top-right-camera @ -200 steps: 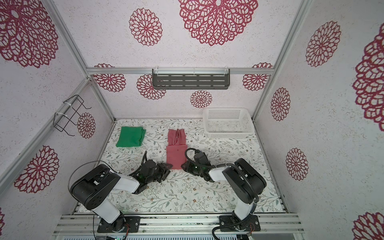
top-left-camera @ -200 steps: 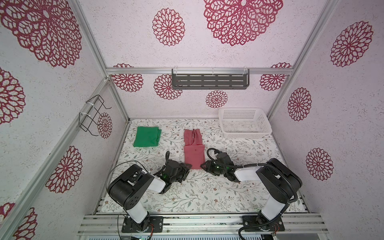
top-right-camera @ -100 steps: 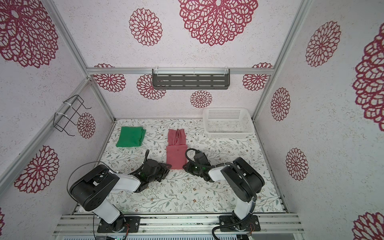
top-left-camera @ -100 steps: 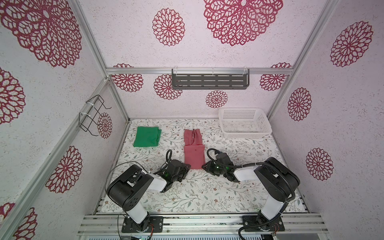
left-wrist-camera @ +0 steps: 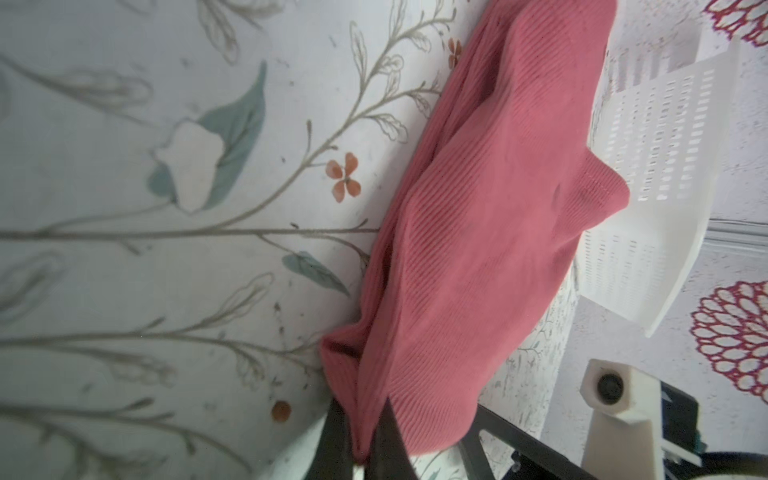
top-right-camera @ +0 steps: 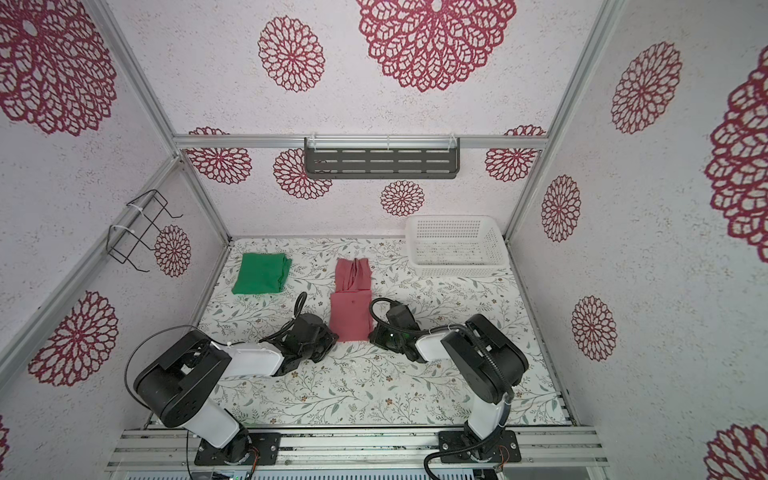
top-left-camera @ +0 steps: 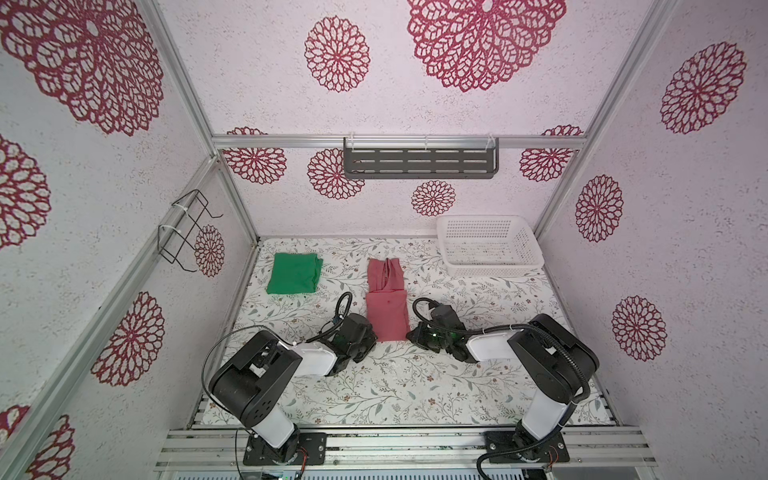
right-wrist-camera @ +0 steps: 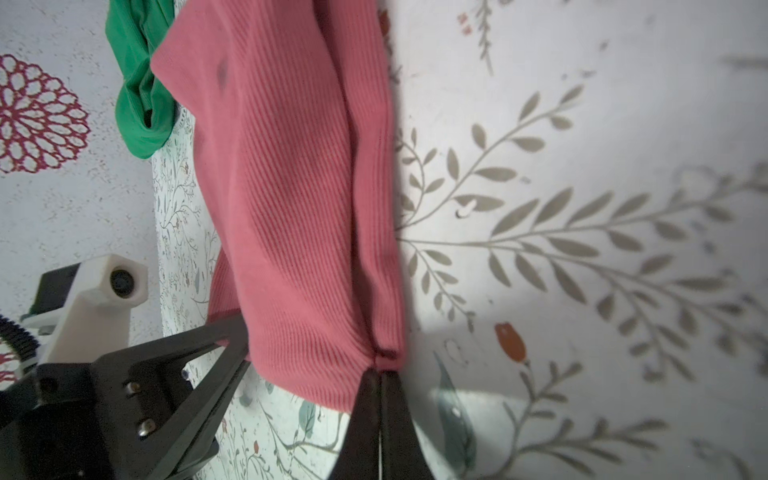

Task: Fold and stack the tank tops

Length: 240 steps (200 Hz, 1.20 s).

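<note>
On my far left, a black wire rack [top-left-camera: 185,232] hangs on the side wall. Below it, at the back left of the floral table cover [top-left-camera: 395,382], I see the green tank top [top-left-camera: 295,273] lying folded into a neat rectangle, well apart from both arms. My right wrist view catches a bunched edge of it [right-wrist-camera: 137,83] beyond the other garment.

Moving toward the middle, my left gripper [top-left-camera: 371,338] is low on the table at the near left corner of the pinkish-red tank top [top-left-camera: 387,305]. In the left wrist view its jaws are pressed together on that corner [left-wrist-camera: 360,451], with ribbed cloth pinched between the dark fingers [left-wrist-camera: 332,432].

The pinkish-red top lies as a long narrow strip in the centre, straps pointing to the back wall and hem toward me, in both top views [top-right-camera: 351,303].

Just right of it, my right gripper [top-left-camera: 411,333] sits at the near right corner. The right wrist view shows its jaws closed tight on the hem edge [right-wrist-camera: 380,376], the fabric puckering where they bite.

At the back right corner stands the white basket [top-left-camera: 536,253], apart from both garments.
</note>
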### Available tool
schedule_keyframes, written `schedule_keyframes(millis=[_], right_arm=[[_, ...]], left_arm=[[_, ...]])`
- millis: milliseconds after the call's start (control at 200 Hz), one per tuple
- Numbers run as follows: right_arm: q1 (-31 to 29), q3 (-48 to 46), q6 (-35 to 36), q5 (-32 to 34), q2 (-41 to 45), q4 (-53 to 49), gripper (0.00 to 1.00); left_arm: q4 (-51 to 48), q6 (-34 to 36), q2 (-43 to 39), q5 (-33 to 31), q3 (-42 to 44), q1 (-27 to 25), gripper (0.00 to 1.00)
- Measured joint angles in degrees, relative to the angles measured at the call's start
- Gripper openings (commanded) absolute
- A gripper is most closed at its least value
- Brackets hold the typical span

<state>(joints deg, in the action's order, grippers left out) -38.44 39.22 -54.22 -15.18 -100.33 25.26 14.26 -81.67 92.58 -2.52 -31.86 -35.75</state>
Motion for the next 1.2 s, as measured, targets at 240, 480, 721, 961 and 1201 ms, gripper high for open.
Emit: schedule_keyframes(millis=[240, 480, 721, 961, 1201], right_arm=[[-0.9, -0.2, 0.9, 0.0, 2.4, -3.5, 0.03], [-1.8, -2.7, 1.9, 0.0, 6.9, -6.3, 0.39], [-2.5, -3.0, 1.1, -0.4, 5.7, -3.5, 0.43], [-3.1, -2.7, -0.7, -0.4, 2.9, 1.9, 0.42], [-3.2, -2.6, -1.4, 0.2, 1.4, 4.5, 0.32]], left_arm=[[-5.6, 2.6, -2.1, -1.1, -0.6, -0.7, 0.19], [-7.9, 3.0, -5.6, -1.1, -0.4, -1.5, 0.61], [-7.3, 1.2, -9.7, -1.5, 3.8, -1.5, 0.60], [1.9, -0.9, -5.5, -1.4, 5.0, -0.8, 0.41], [7.5, -1.3, 0.0, -0.3, 3.9, -0.5, 0.09]])
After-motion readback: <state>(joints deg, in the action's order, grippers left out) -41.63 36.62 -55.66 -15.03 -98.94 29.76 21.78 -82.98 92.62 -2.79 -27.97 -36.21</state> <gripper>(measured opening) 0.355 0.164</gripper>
